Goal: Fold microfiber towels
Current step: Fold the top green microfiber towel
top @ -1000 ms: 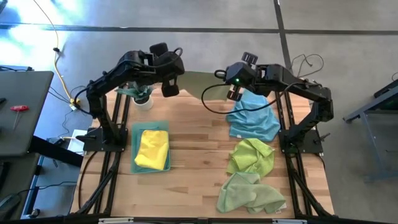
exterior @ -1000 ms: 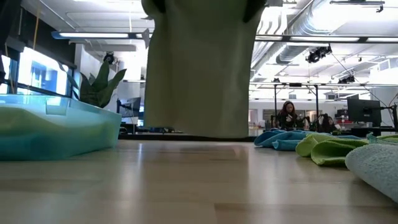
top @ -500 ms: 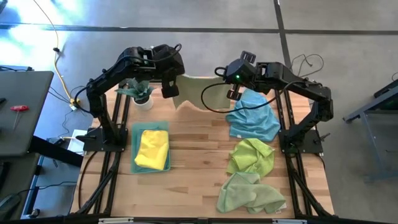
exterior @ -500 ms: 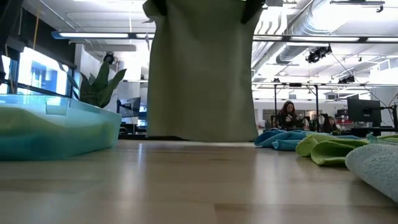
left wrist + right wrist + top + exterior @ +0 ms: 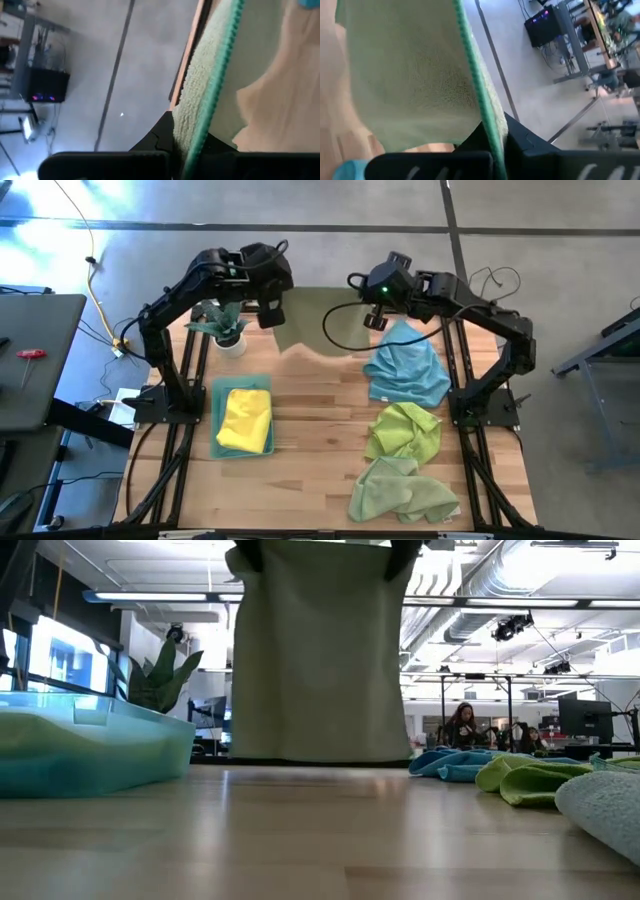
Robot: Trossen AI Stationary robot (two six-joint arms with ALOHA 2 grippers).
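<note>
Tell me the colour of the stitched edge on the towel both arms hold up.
Teal-green, on a pale green towel; the right wrist view shows it best.

Wooden tabletop (image 5: 320, 430) beneath my arms, light planks, seen from above. On its left half a teal tray (image 5: 218, 418) lies flat, and a folded yellow towel (image 5: 245, 418) rests inside it. Near the far left corner stands a small potted plant (image 5: 227, 332) with spiky green leaves. On the right half a sky-blue towel (image 5: 408, 370) lies crumpled toward the far edge; nearer, a bright green towel (image 5: 403, 430) is bunched just beside it; nearest, a pale green towel (image 5: 400, 492) lies rumpled, touching the bright green one. At the far edge, centre, the lower hem of a hanging pale green towel (image 5: 320, 660) is just clear of the wood.
</note>
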